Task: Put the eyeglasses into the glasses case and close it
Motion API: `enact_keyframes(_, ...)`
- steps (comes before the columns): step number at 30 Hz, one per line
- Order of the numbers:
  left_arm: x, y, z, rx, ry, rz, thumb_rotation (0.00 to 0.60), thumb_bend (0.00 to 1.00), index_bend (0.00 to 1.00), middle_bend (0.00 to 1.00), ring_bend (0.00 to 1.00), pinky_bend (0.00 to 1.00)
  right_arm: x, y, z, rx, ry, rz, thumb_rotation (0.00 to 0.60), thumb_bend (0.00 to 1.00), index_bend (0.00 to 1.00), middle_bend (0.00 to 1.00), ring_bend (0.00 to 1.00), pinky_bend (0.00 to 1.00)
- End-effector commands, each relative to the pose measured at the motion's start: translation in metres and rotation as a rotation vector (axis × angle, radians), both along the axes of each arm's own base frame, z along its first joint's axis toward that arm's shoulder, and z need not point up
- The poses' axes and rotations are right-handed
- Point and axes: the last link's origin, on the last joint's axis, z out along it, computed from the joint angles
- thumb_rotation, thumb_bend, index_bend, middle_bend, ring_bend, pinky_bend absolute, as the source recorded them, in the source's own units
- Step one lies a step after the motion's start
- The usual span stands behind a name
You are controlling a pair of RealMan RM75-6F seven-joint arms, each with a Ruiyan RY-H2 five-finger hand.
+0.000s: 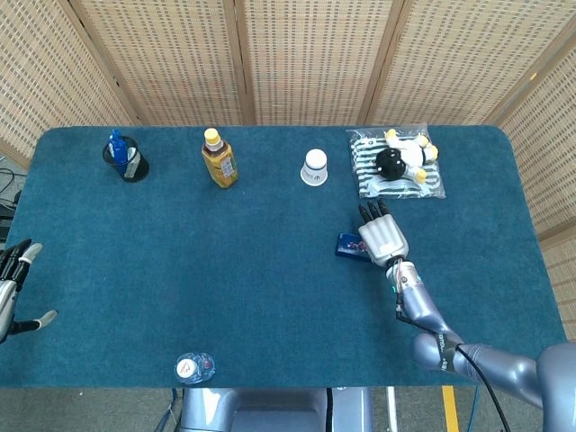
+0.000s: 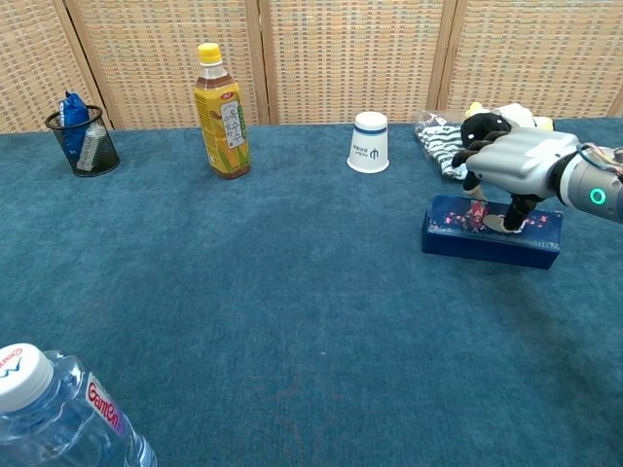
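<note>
The right hand (image 1: 382,238) reaches in from about five o'clock in the head view, its forearm running up from the lower right corner; the palm faces down and the fingers (image 2: 476,156) point toward twelve o'clock, resting on the top of the glasses case (image 2: 492,232); the fingers are curled over the lid and pressing on it rather than clamped round anything. In the chest view the same hand (image 2: 516,165) sits over the right half of the case, the thumb touching the lid.

The glasses case is a dark blue box with a small flowered pattern on top; it lies flat on the cloth with its lid down, at roughly three o'clock from the table's middle; the eyeglasses cannot be seen.

The left hand (image 1: 11,286) hangs at the nine o'clock edge of the head view, over the table's left edge, fingers apart and holding nothing.

The table (image 1: 252,288) is covered in teal carpet-like cloth; along its twelve o'clock edge stand a mesh pen cup (image 1: 124,158), a yellow-capped drink bottle (image 1: 219,158), an upturned white paper cup (image 1: 314,166) and a bagged plush toy (image 1: 397,163); a water bottle (image 1: 193,367) stands near six o'clock. Woven rattan screens (image 1: 297,54) close the room behind.
</note>
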Motion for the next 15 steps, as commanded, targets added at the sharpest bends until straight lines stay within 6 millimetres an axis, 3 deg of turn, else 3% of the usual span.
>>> enact_keyframes(1, 0.0, 0.0, 0.0, -0.001, 0.001, 0.001, 0.6, 0.0, 0.0, 0.0, 0.0, 0.0, -0.001, -0.001, -0.001, -0.002, -0.007, -0.006, 0.6, 0.57, 0.61, 0.08, 0.0, 0.03)
enact_keyframes(10, 0.0, 0.0, -0.001, 0.0, 0.002, 0.002, 0.6, 0.0, 0.0, 0.0, 0.0, 0.0, -0.004, -0.007, 0.003, -0.039, -0.027, -0.027, 0.6, 0.56, 0.09, 0.02, 0.0, 0.03)
enact_keyframes(15, 0.0, 0.0, -0.001, -0.001, 0.001, 0.0, 0.6, 0.0, 0.0, 0.0, 0.0, 0.0, 0.001, -0.01, 0.012, -0.087, -0.055, -0.01, 0.6, 0.52, 0.0, 0.0, 0.0, 0.03)
